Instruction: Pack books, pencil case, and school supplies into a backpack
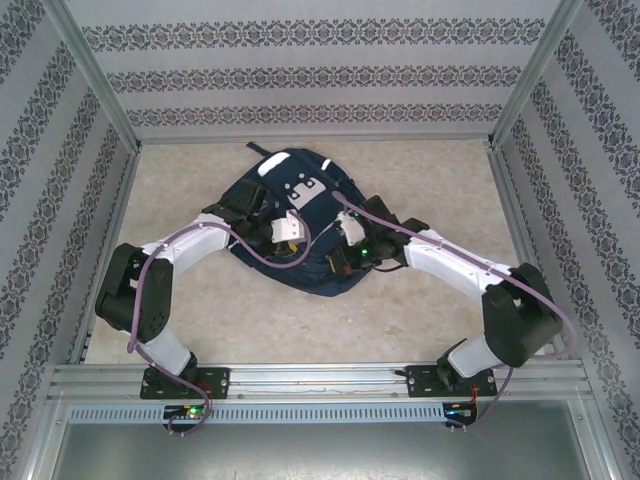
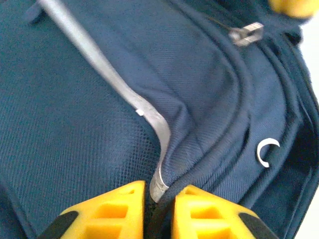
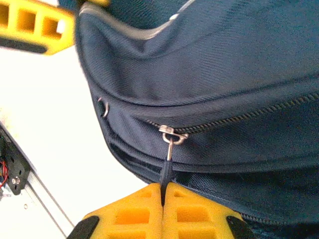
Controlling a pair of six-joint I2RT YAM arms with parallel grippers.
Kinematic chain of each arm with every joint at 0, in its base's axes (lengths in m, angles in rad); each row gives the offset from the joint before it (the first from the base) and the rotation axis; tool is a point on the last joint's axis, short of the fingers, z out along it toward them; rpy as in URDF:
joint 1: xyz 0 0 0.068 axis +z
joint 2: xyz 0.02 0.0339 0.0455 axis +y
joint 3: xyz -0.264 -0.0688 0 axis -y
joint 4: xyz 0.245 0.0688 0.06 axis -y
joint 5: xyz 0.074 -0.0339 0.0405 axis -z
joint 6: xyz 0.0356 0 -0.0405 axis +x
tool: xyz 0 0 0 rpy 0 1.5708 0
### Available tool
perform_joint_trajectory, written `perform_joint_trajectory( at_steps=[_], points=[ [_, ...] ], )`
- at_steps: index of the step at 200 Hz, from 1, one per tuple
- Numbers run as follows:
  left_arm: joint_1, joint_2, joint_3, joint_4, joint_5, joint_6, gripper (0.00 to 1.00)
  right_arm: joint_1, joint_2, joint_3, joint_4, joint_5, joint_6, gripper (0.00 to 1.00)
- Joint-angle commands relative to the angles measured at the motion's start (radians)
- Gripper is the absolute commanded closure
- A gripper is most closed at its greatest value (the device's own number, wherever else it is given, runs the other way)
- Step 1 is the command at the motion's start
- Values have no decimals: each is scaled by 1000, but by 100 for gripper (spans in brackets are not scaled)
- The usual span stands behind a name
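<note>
Smack in the middle of the tabletop (image 1: pixel 420 310) lies the backpack (image 1: pixel 318 225), dark navy, flat on its back with the white patches facing up. Both arms reach in over it from the near side, one on each flank. On the backpack's side seam there's a metal slider (image 3: pixel 172 135) with a dark zipper pull (image 3: pixel 166 172) hanging off it. The right gripper (image 3: pixel 163 199) has its yellow fingers pressed tight together on that pull, so it's clamped on it for sure. A small metal ring (image 3: pixel 102 107) sits on the fabric just beside the slider. Over on the backpack's front panel, the left gripper (image 2: pixel 159 209) sits right where the white reflective stripe (image 2: pixel 94 55) bends and ends. Its fingers are a little apart, with the stripe's tip and a ridge of seam in the narrow gap. Honestly I can't tell if it's actually pinching the fabric or just sitting around it. Past the backpack's edge it's just pale tabletop.
</note>
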Motion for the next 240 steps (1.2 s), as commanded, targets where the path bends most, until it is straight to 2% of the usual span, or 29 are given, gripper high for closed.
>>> perform_joint_trajectory(
  at_steps=[1, 14, 36, 49, 76, 95, 122, 145, 154, 161, 165, 182, 186, 240],
  points=[
    [52, -54, -10, 124, -82, -101, 73, 66, 54, 51, -40, -65, 51, 100],
    [51, -84, -45, 116, -26, -89, 51, 72, 77, 70, -28, -52, 62, 100],
    [45, -133, -76, -16, 163, 60, 41, 72, 94, 84, -22, -63, 67, 100],
    [21, -146, -97, -17, 192, 79, 40, 73, 96, 83, -20, -72, 65, 100],
    [-46, -122, -108, 49, 152, 51, 39, 77, 95, 67, -8, -87, 65, 100],
    [-79, -76, -68, 27, 134, 71, 39, 81, 92, 53, 13, -93, 79, 100],
    [-102, -29, -41, -27, 116, 156, 39, 82, 85, 34, 32, -92, 94, 100],
    [-106, -11, -51, -13, 75, 166, 39, 82, 83, 21, 39, -102, 103, 100],
    [-109, -6, -51, 7, 44, 142, 42, 84, 81, 17, 43, -108, 105, 100],
    [-110, -2, -46, 28, 21, 101, 49, 86, 80, 12, 43, -109, 105, 100],
    [-111, 1, -39, 31, 15, 82, 55, 85, 79, 11, 44, -109, 104, 100],
    [-109, 9, 0, -20, 37, 86, 94, 86, 75, -5, 49, -91, 100, 100],
    [-110, 9, 6, -30, 48, 90, 100, 86, 73, -8, 52, -87, 95, 97],
    [-109, -15, -11, -46, 149, 110, 100, 92, 103, 0, 78, -27, 61, 72]
  ],
)
